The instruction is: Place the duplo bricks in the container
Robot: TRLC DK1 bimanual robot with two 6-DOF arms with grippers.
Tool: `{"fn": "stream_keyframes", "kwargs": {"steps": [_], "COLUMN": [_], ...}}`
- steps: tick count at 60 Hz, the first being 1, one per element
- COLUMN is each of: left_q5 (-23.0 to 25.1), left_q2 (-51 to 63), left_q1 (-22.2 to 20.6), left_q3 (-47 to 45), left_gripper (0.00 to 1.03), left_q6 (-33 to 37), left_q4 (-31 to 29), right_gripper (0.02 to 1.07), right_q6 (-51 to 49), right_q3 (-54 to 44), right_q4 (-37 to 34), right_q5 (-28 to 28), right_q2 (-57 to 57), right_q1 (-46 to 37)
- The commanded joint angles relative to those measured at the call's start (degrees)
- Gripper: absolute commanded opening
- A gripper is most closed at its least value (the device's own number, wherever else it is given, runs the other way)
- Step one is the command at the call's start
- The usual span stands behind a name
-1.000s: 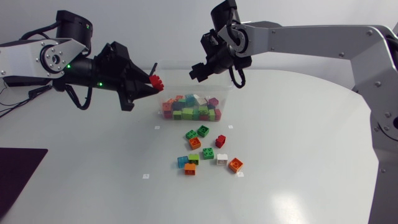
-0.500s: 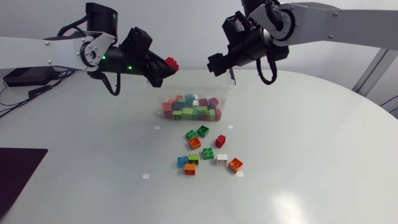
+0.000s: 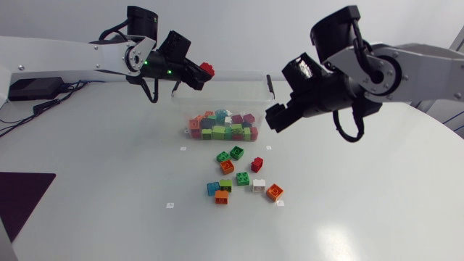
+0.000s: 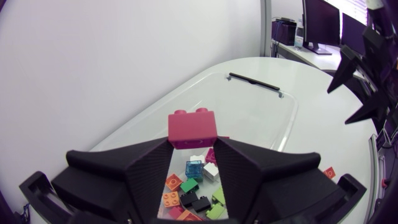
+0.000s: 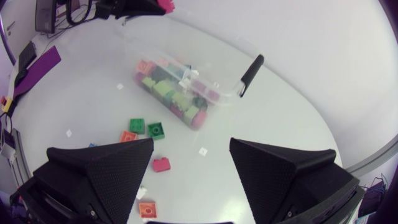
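Observation:
A clear plastic container (image 3: 262, 93) (image 5: 219, 94) (image 4: 287, 111) holds several coloured bricks. My left gripper (image 3: 204, 72) (image 4: 193, 147) hangs above the container's back left corner, shut on a red duplo brick (image 3: 208, 69) (image 4: 192, 127) held at its fingertips. In front of the container, loose bricks lie on the table: a green one (image 3: 237, 153) (image 5: 155, 129), a red one (image 3: 257, 164) (image 5: 161, 164), an orange one (image 3: 274, 192) and several more. My right gripper (image 3: 280, 93) (image 5: 191, 143) is open and empty, raised just right of the container.
A dark purple mat (image 3: 22, 196) covers the table's front left corner. Small white markers (image 3: 170, 205) dot the table around the loose bricks. The container's black handle (image 5: 250, 67) sticks out at its right end.
My left arm carried the red brick back and to the right, to above the container's back. My right arm left the spot over the container, swinging right and toward the front, its fingers spreading wider.

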Motion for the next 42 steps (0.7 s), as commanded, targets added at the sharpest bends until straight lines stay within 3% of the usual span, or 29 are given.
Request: {"fn": "stream_keyframes", "kwargs": {"steps": [1, 5, 6, 14, 28, 42], "left_q5": [-1.2, -1.5, -1.7, -2.2, -2.2, -2.3], "left_q2": [2.1, 2.3, 2.3, 1.1, -6.2, -17.4], "left_q1": [-0.7, -0.9, -0.9, -0.5, 0.8, 1.7], "left_q3": [2.5, 3.3, 3.4, 3.3, -2.0, -12.6], "left_gripper": [0.59, 0.70, 0.78, 0.95, 0.98, 0.97], "left_q6": [-1.8, -2.0, -2.0, -1.9, 1.1, 10.5], "left_q4": [-0.1, -1.2, -1.6, -2.4, -4.5, -9.5], "right_gripper": [0.91, 0.91, 0.91, 0.91, 0.91, 0.91], "right_q6": [-1.8, -2.3, -2.5, -2.9, -3.6, -4.5], "right_q3": [-5.1, -8.3, -9.4, -11.9, -13.0, -14.6], "right_q4": [0.2, 0.1, 0.0, -1.7, -5.4, -6.0], "right_q5": [-0.3, -0.5, -0.5, -0.5, -0.7, -0.5], "right_q2": [-1.3, -1.8, -2.0, -2.1, -1.2, 1.5], "right_q1": [0.2, 1.3, 1.7, 3.1, 6.2, 7.1]}}
